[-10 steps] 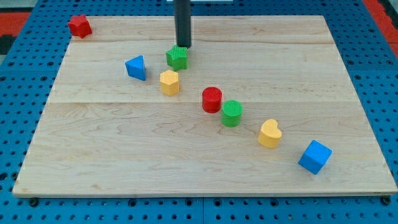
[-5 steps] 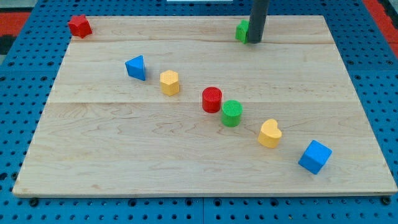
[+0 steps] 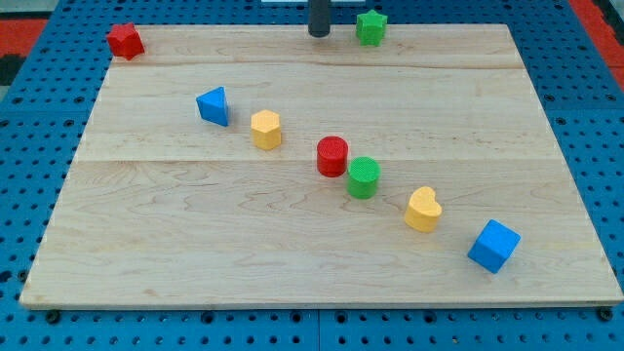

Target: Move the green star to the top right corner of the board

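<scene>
No readable text, labels, brands, nos. or signs are showing anywhere in the view.
</scene>
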You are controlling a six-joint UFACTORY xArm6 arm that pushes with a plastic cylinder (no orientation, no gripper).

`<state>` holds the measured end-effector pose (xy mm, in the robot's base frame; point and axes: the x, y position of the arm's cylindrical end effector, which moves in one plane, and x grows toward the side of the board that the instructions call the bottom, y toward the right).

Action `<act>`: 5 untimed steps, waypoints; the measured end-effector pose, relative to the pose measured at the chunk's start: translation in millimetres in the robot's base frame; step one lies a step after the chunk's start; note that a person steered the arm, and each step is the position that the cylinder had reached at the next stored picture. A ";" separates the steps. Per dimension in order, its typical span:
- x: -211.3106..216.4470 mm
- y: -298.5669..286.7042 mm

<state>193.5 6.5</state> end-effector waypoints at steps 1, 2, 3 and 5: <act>-1.2 3.5; -0.3 29.9; 6.6 65.7; 89.9 117.9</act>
<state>283.4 124.3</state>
